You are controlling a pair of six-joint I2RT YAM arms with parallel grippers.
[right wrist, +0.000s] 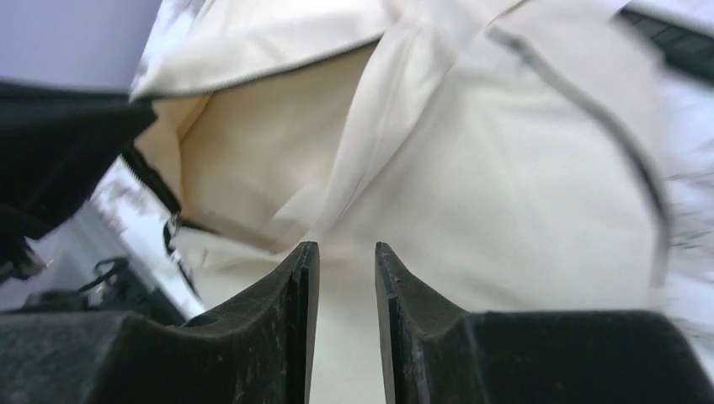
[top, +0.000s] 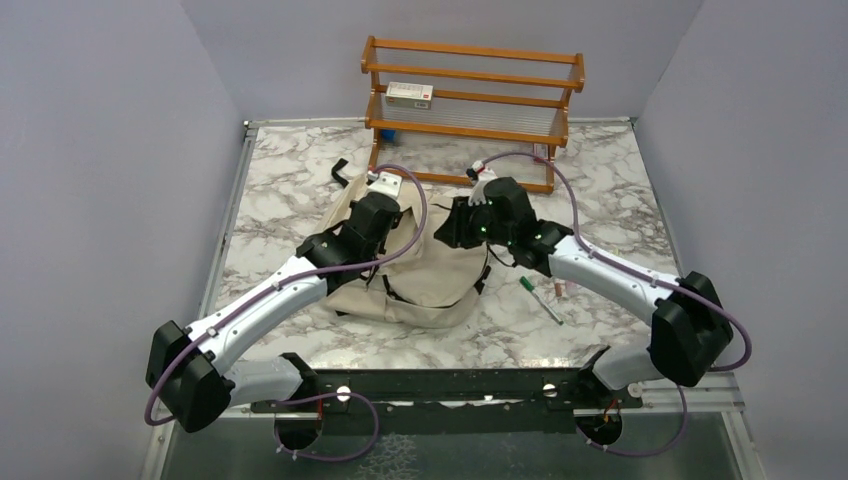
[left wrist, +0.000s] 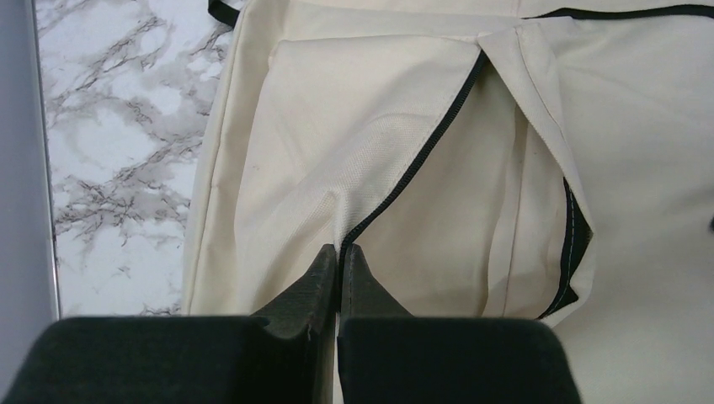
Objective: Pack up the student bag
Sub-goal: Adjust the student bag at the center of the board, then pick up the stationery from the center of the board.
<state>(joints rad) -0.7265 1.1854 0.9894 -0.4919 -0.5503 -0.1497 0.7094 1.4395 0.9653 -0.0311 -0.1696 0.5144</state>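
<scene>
The student bag (top: 432,285) lies flat at the centre of the marble table (top: 620,200), with both arms bent over its upper part. In the left wrist view, the left pincer (left wrist: 339,257) is closed tight at bottom centre, on the cream fabric where a black zipper line runs down into it. In the right wrist view, the right pincer (right wrist: 347,252) at bottom centre stands narrowly parted with cream canvas filling the gap, and I cannot tell whether it grips that fold.
</scene>
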